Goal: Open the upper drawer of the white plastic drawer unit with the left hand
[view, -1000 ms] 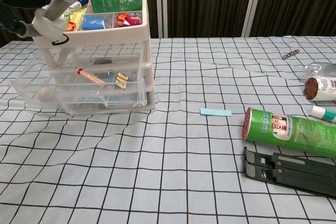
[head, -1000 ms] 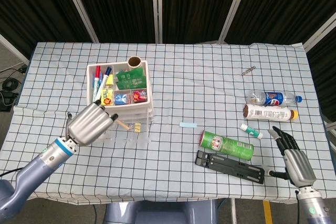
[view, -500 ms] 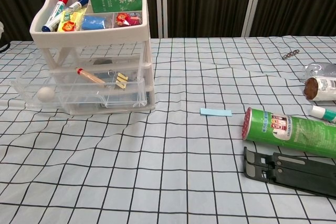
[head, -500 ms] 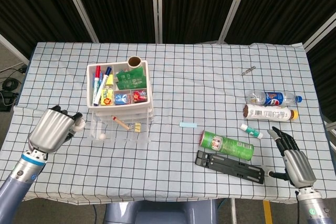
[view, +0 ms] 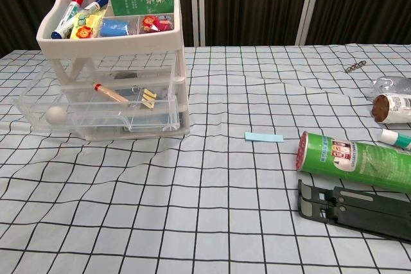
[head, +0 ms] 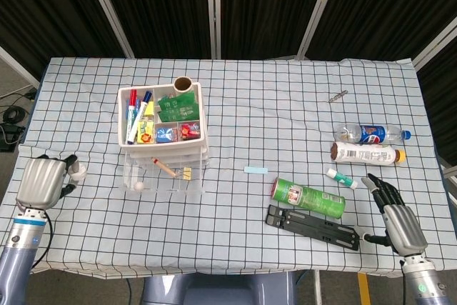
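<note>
Both hands at the table's near edge. Far out at nine o'clock: left hand (head: 43, 180), fingers curled in, though whether on anything is hard to tell from behind. Next rightward, white plastic drawer unit (head: 164, 137), upper drawer (view: 96, 110) drawn out toward six o'clock. Step looks done; best to keep clear and avoid nudging the drawer back. At five o'clock: right hand (head: 395, 212), fingers apart, holding nothing.
</note>
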### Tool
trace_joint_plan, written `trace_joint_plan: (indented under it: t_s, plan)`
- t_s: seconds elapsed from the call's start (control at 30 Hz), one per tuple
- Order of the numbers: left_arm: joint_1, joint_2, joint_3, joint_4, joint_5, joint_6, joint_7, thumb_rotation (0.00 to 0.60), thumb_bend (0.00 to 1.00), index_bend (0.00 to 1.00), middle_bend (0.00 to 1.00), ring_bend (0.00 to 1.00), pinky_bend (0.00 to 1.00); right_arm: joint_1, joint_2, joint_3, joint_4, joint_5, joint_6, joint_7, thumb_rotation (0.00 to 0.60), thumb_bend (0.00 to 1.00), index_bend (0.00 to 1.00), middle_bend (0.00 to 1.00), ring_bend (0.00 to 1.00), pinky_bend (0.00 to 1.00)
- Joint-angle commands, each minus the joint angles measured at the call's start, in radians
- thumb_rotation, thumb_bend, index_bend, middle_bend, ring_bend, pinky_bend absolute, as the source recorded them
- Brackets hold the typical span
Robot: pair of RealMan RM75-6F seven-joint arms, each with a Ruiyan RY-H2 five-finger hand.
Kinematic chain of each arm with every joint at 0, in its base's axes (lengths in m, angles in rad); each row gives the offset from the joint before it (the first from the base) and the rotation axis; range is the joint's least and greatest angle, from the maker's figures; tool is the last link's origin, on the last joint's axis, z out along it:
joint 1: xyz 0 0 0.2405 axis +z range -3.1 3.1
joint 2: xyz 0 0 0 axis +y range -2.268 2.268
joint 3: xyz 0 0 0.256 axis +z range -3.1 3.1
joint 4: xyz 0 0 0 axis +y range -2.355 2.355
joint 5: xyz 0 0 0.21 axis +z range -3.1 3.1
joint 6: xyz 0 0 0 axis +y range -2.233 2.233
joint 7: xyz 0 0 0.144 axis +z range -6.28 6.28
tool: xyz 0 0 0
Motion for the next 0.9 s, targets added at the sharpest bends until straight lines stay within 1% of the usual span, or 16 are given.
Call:
trace_joint_plan:
  t_s: [0.03, 0.2, 0.3, 0.37, 0.47, 0.63, 0.9]
  plan:
    - [0.006, -0.059, -0.007, 0.074, -0.037, -0.041, -0.020, 0.600, 0.33, 0.58, 0.89, 0.77, 0.64, 0.000, 0.000, 0.000, 0.001, 0.002, -0.001, 0.001, 0.600, 0.11, 0.02, 0.00, 0.00, 0.00]
    - [0.000, -0.128, -0.021, 0.133, -0.060, -0.078, -0.042, 0.600, 0.33, 0.58, 0.89, 0.77, 0.64, 0.001, -0.001, 0.002, 0.002, 0.004, -0.003, -0.003, 0.600, 0.11, 0.02, 0.00, 0.00, 0.00]
    - [-0.004, -0.172, -0.030, 0.167, -0.070, -0.088, -0.034, 0.600, 0.33, 0.57, 0.89, 0.77, 0.64, 0.000, -0.001, 0.001, 0.001, 0.005, -0.003, -0.007, 0.600, 0.11, 0.02, 0.00, 0.00, 0.00]
    - [-0.006, -0.194, -0.036, 0.180, -0.077, -0.095, -0.035, 0.600, 0.33, 0.56, 0.89, 0.77, 0.64, 0.000, -0.001, 0.001, 0.001, 0.004, -0.002, -0.008, 0.600, 0.11, 0.02, 0.00, 0.00, 0.00]
    - [-0.009, -0.221, -0.039, 0.195, -0.079, -0.099, -0.033, 0.600, 0.31, 0.52, 0.89, 0.77, 0.64, 0.000, -0.002, 0.001, 0.000, 0.003, -0.001, -0.010, 0.600, 0.11, 0.02, 0.00, 0.00, 0.00]
    - [-0.011, -0.261, -0.045, 0.230, -0.064, -0.093, -0.033, 0.600, 0.14, 0.46, 0.89, 0.77, 0.64, 0.000, -0.002, 0.000, 0.001, -0.001, 0.001, -0.010, 0.600, 0.11, 0.02, 0.00, 0.00, 0.00]
    - [-0.002, -0.288, -0.055, 0.246, -0.022, -0.053, -0.062, 0.600, 0.11, 0.34, 0.86, 0.77, 0.63, 0.000, -0.006, -0.001, 0.002, -0.001, 0.000, -0.017, 0.600, 0.11, 0.02, 0.00, 0.00, 0.00]
